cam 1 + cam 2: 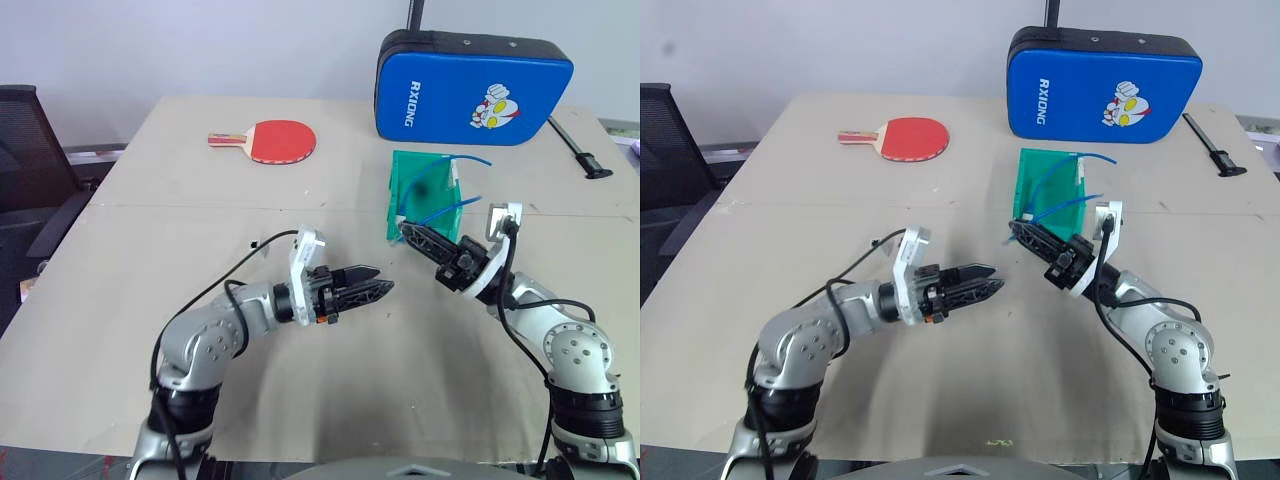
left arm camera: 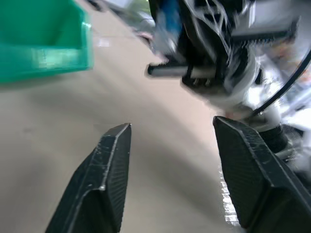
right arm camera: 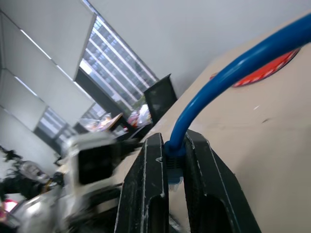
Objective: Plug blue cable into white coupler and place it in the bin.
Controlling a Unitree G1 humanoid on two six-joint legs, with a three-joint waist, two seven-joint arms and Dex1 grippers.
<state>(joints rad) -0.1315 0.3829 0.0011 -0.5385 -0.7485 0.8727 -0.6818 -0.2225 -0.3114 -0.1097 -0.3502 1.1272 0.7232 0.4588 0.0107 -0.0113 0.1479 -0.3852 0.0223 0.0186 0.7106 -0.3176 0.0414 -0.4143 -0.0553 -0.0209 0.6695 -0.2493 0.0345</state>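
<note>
My right gripper (image 1: 404, 229) hovers just in front of the green bin (image 1: 410, 170), shut on the blue cable (image 1: 472, 157). The cable loops up from the fingers, across the bin and over its right rim. In the right wrist view the blue cable (image 3: 233, 73) runs down into the closed fingers (image 3: 146, 194), its end pinched between them. My left gripper (image 1: 378, 284) is held level a short way to the left of the right one, pointing at it, open with nothing between its fingers (image 2: 109, 165). The white coupler lies on the table just behind my left wrist.
A large blue padded case (image 1: 470, 85) stands at the back of the table behind the bin. A red table-tennis paddle (image 1: 275, 140) lies at the back left. A black tool (image 1: 580, 150) rests at the far right edge. A black chair (image 1: 30, 150) stands left of the table.
</note>
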